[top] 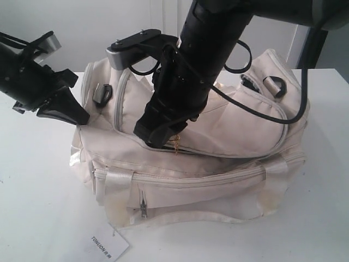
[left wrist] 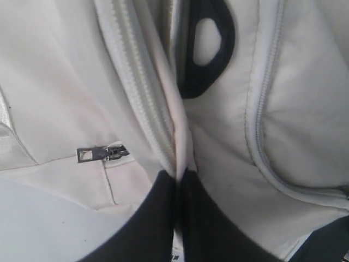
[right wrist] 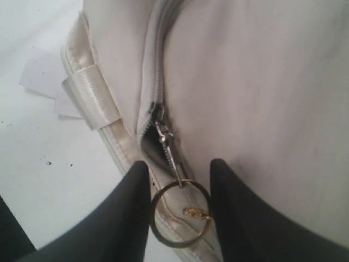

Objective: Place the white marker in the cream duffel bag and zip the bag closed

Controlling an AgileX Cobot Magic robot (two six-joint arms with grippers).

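Observation:
The cream duffel bag (top: 218, 164) lies on the white table (top: 38, 207). My left gripper (top: 83, 118) is at the bag's left end. In the left wrist view it (left wrist: 178, 174) is shut on a fold of the cream fabric beside a zipper seam. My right gripper (top: 163, 139) reaches down over the top zipper. Its fingers (right wrist: 229, 191) stand on either side of the gold ring zipper pull (right wrist: 180, 213), and both touch it. A short dark gap (right wrist: 152, 148) shows in the zipper on the gripper's side of the slider. The white marker is not in view.
A black end ring (left wrist: 204, 49) and a small silver pocket zipper pull (left wrist: 101, 154) lie close to the left fingers. The white tag (top: 106, 245) lies on the table in front of the bag. The right arm and its cable (top: 262, 112) cross above the bag's top.

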